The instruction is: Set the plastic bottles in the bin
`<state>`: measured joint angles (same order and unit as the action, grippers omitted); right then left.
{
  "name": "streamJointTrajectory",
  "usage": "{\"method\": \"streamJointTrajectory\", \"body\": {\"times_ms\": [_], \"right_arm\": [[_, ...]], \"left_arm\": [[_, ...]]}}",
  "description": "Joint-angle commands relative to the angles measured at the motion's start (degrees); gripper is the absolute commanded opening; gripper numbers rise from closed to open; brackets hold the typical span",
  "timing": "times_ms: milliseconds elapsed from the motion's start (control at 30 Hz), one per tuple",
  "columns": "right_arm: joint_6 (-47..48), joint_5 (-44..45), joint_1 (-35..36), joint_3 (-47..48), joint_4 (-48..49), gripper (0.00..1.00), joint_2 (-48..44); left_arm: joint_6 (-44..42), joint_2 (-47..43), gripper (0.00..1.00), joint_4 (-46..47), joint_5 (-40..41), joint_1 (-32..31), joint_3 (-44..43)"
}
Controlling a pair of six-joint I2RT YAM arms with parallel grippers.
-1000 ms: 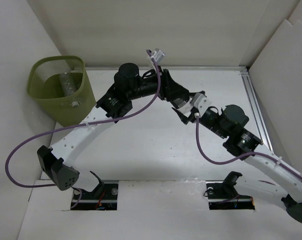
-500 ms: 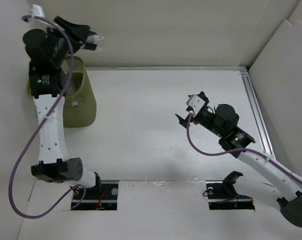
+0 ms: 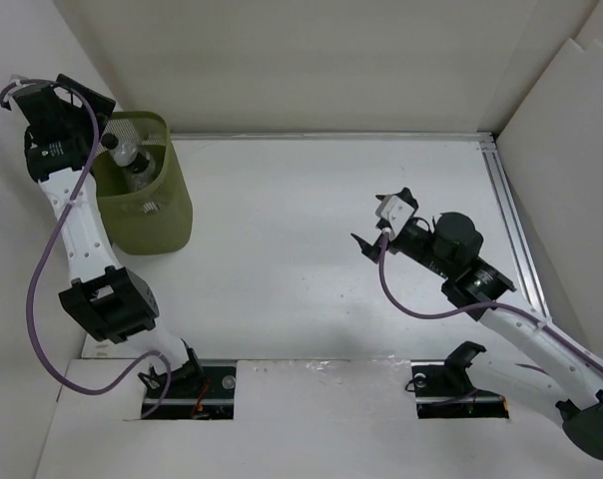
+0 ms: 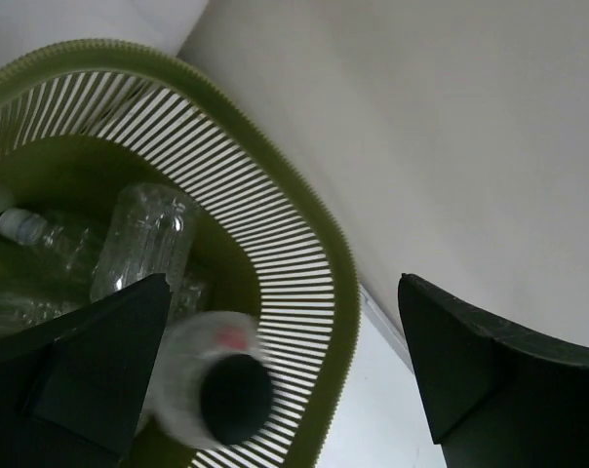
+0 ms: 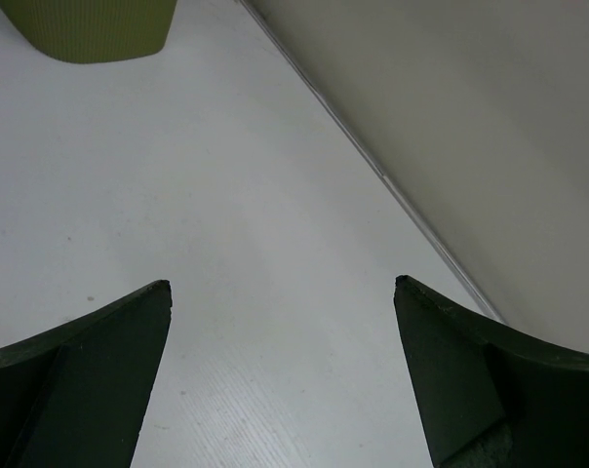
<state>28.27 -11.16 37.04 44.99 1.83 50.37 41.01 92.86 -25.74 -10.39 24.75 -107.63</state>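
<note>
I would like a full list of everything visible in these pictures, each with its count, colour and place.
bin: one, olive-green, far left corner of the table.
plastic bottles: at least three, clear; two lying inside the bin, one blurred and dark-capped at its mouth.
table: one, white, under everything.
cables: two, purple, one along each arm.
left gripper: black, open, above the bin.
right gripper: black, open, over the table's right half.
</note>
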Motion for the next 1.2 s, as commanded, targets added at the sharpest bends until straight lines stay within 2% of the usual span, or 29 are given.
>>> {"method": "streamJointTrajectory", "body": {"times_ms": [0, 67, 133, 267, 333, 367, 400, 433, 500, 533, 567, 667, 767, 933, 1167], "right_arm": [[-0.2, 0.5, -0.3, 3.5, -3.0, 0.99, -1.4], [0.4, 3.1, -0.3, 7.7, -7.4, 0.99, -1.4], [1.4, 8.5, -0.3, 11.8, -16.6, 0.99, -1.4], [4.5, 19.6, -0.3, 27.1, -32.6, 0.99, -2.0], [6.8, 24.2, -0.3, 32.5, -40.3, 0.99, -2.7], [7.3, 25.4, -0.3, 37.1, -42.2, 0.99, -2.7], [7.8, 26.3, -0.3, 39.3, -43.9, 0.99, -3.4], [8.4, 27.2, -0.3, 41.2, -45.4, 0.99, -4.2], [8.9, 29.3, -0.3, 46.1, -50.1, 0.99, -5.1], [8.9, 29.9, -0.3, 47.4, -51.6, 0.99, -6.4], [8.9, 29.9, -0.3, 48.3, -54.1, 0.99, -7.3], [8.9, 31.5, -0.3, 50.3, -57.4, 0.99, -12.3], [7.7, 33.9, -0.3, 52.6, -60.0, 0.99, -16.2], [6.0, 35.2, -0.3, 54.6, -63.5, 0.99, -18.7], [4.8, 35.8, -0.3, 52.6, -63.0, 0.99, -20.0]], "left_arm": [[-2.2, -2.3, 1.0, -1.2, 2.1, -0.1, -4.3], [-3.0, -2.3, 1.0, -2.4, 2.8, -0.1, -5.0], [-4.7, -3.1, 1.0, -4.5, 4.0, -0.1, -6.8], [-9.4, -12.1, 1.0, -4.4, 4.0, -1.5, -2.4], [-12.8, -20.2, 1.0, -3.8, 3.3, -4.4, 3.3], [-12.8, -23.6, 1.0, -2.5, 1.3, -4.5, 6.8], [-12.8, -31.2, 1.0, -0.6, -0.6, -4.5, 10.8], [-13.6, -35.2, 1.0, 3.5, -2.7, -4.5, 18.6], [-13.6, -42.0, 1.0, 4.5, -7.0, -4.5, 23.8], [-13.6, -47.7, 1.0, 5.0, -8.1, -4.5, 27.4], [-13.6, -50.0, 1.0, 4.5, -11.1, -4.5, 28.5], [-16.1, -59.4, 1.0, 0.6, -12.5, -5.2, 31.6], [-16.7, -67.2, 1.0, -2.6, -7.9, -7.2, 32.3], [-16.7, -69.7, 1.0, -8.4, -6.6, -10.6, 29.3], [-17.9, -70.2, 1.0, -8.4, -6.6, -12.5, 31.3]]}}
